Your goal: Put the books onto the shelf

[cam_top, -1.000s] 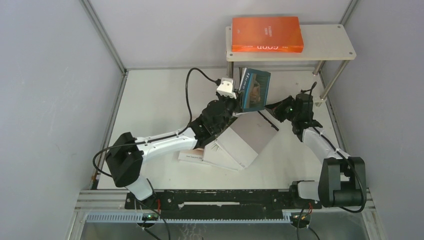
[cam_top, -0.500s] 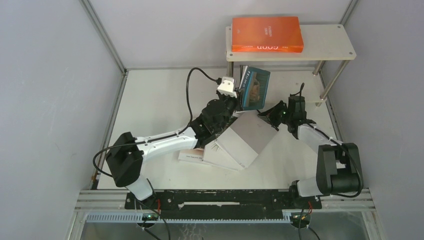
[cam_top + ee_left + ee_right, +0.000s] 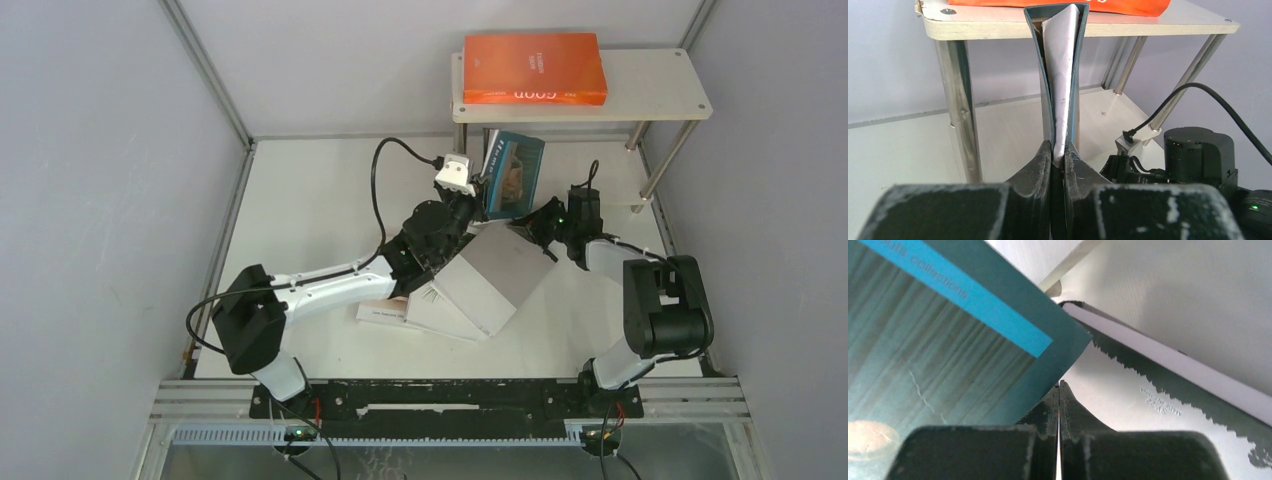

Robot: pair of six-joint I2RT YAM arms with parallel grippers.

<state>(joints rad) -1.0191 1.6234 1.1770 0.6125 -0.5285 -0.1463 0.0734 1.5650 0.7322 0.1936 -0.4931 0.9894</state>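
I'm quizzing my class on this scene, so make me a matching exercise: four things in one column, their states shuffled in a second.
1 orange book
2 teal book
3 grey-white book
4 right gripper

A shut, empty
B lying unheld on the table
C flat on the shelf's top board
D clamped on edge in the left gripper

Pairs: 1-C, 2-D, 3-B, 4-A

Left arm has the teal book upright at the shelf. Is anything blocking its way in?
Possibly. Held upright, the teal book reaches as high as the front edge of the top board, so it may catch there unless tilted or lowered. Nothing else visible blocks it.
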